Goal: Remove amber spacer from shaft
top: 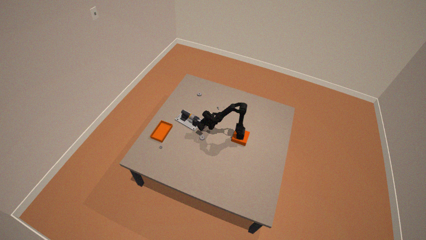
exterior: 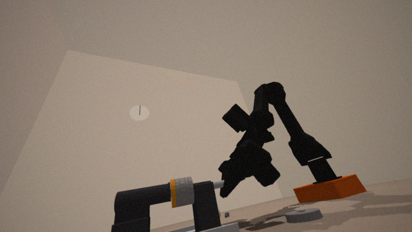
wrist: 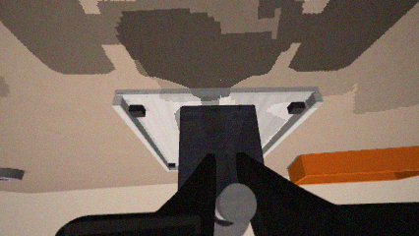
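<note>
The grey shaft (exterior: pixel 218 184) (wrist: pixel 237 203) runs level through a dark support block (exterior: pixel 205 206) (wrist: pixel 217 133) towards the big dark housing block (exterior: pixel 138 200). An amber spacer (exterior: pixel 173 193) sits on the shaft right against the housing, with several grey spacers (exterior: pixel 184 191) between it and the support block. The fixture stands on a light grey base plate (wrist: pixel 157 120) (top: pixel 182 121). My gripper (exterior: pixel 227 188) (wrist: pixel 224 159) (top: pixel 199 125) is shut on the shaft's free end, just outside the support block. A short piece of shaft shows between the fingers and the support block.
An orange tray (top: pixel 161 131) (wrist: pixel 354 164) lies beside the fixture. Loose grey washers lie on the table, one at the back (top: pixel 199 94), one near the gripper (top: pixel 202 137) (exterior: pixel 302 214) and one by the tray (top: pixel 160 147). The arm's orange base (top: pixel 240 138) (exterior: pixel 328 188) stands to the right of the table's middle.
</note>
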`<control>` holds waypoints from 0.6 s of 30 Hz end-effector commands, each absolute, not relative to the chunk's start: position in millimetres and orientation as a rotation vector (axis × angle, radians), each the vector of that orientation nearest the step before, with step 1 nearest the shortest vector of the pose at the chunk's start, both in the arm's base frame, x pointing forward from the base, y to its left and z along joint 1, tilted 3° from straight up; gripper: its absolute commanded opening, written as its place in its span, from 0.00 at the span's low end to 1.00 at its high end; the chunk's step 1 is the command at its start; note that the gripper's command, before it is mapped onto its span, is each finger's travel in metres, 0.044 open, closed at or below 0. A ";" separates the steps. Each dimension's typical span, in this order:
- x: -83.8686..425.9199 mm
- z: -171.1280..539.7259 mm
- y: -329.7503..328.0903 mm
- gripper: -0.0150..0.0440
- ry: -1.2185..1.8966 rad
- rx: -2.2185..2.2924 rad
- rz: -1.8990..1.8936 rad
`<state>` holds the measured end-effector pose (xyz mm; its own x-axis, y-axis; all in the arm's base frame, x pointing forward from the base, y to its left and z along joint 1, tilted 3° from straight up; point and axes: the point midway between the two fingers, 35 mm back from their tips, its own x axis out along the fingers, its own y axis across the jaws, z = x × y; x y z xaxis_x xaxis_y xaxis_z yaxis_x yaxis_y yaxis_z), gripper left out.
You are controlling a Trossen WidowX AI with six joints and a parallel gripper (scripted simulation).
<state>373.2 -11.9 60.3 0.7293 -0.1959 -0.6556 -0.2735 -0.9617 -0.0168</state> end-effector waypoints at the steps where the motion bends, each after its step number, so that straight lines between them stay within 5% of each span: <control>1: 371.7 61.0 -11.9 0.25 0.386 -2.813 1.045; 18: 369.6 60.8 -11.3 0.25 0.386 -2.813 1.046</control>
